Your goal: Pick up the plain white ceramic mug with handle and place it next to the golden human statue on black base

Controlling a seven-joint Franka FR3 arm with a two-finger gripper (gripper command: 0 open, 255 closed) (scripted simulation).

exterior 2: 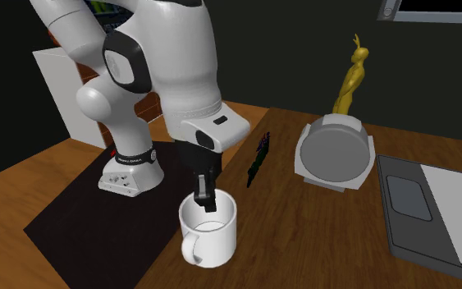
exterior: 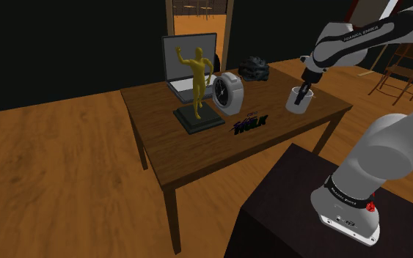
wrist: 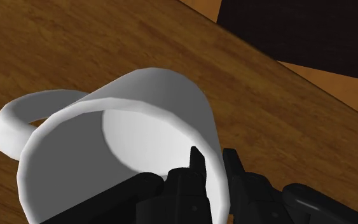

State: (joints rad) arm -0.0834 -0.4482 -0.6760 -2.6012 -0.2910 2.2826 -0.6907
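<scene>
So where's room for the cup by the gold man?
For the white handled mug: bare wooden table between the golden statue's black base and the near edge. The grey laptop behind and white round clock beside crowd it.

Gripper dips into the white mug — that's three o'clock of the golden statue, well apart — with the alarm clock between them on the table.

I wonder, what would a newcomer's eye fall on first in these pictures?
Probably the golden statue posing on its black base, in front of the laptop and beside a round white clock. Next, the black gripper clasping the rim of the white mug, one finger inside and one outside, near the table edge by the stand.
</scene>
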